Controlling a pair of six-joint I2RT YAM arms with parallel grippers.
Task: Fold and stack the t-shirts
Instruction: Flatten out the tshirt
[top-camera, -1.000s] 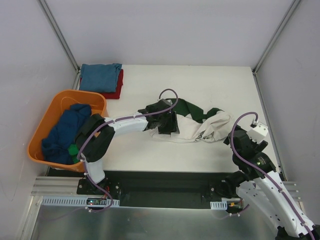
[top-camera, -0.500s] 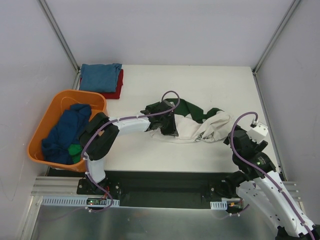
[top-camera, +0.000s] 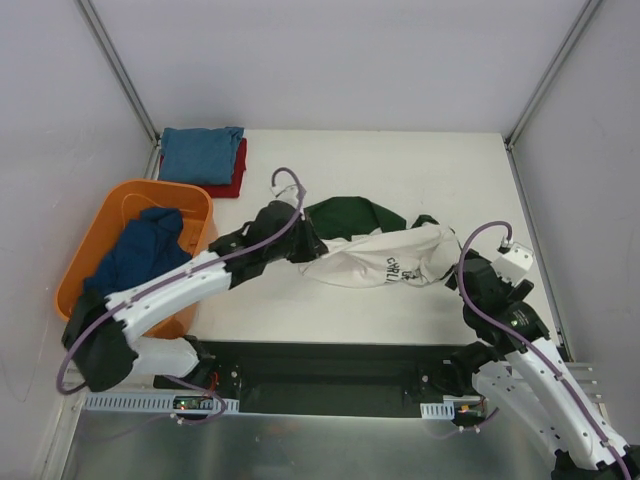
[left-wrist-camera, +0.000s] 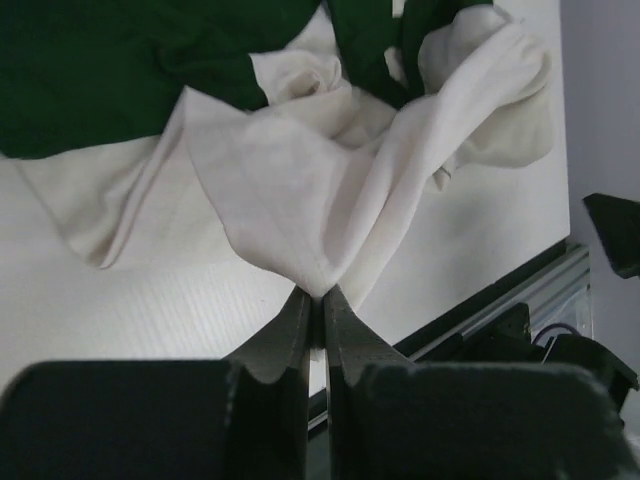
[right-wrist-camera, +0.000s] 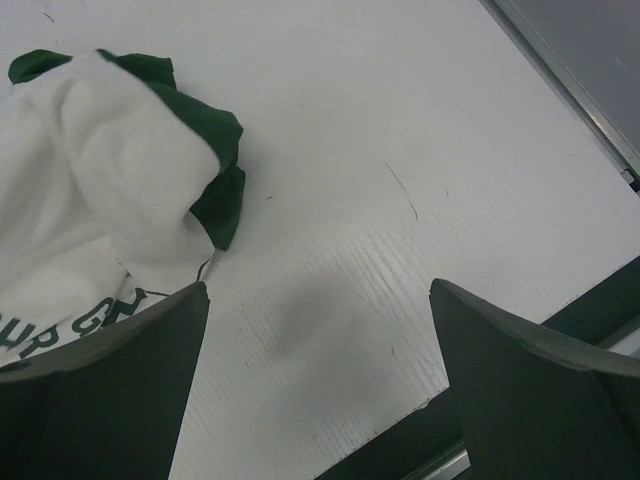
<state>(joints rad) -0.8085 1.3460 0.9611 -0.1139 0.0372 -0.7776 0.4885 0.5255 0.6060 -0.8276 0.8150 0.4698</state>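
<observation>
Pinching a raised peak of the cream shirt (left-wrist-camera: 300, 180) with the left tool (left-wrist-camera: 318, 295), pressed together on the cloth with nothing but fabric between the fingers (left-wrist-camera: 280, 345). Gripping at the shirt's end nearest the orange basket (top-camera: 115, 200), with the pale body fanning away from the pinch in the wrist view and the dark green sleeve (left-wrist-camera: 120, 70) bunched behind it. Lying rumpled on the bench (top-camera: 420, 160) beside the basket, clear of its rim, with the long axis running straight away from the basket and the black print (top-camera: 392, 268) facing up near the far end. Hovering with the right tool (right-wrist-camera: 318, 287) spread wide and holding nothing, just past that end farthest from the basket; near the cloth, though hard to say whether touching. Probably calling next for a second hold on the end away from the basket, plainly nearer the right tool than the left, then drawing both ends apart along that same line to spread the shirt flat. Risking a sleeve trapped under the body if pulled too soon. Leaving a blue shirt (top-camera: 200, 153) folded on a red shirt (top-camera: 232, 182) just behind the basket, and a navy shirt (top-camera: 130, 260) heaped inside it, unfolded.
</observation>
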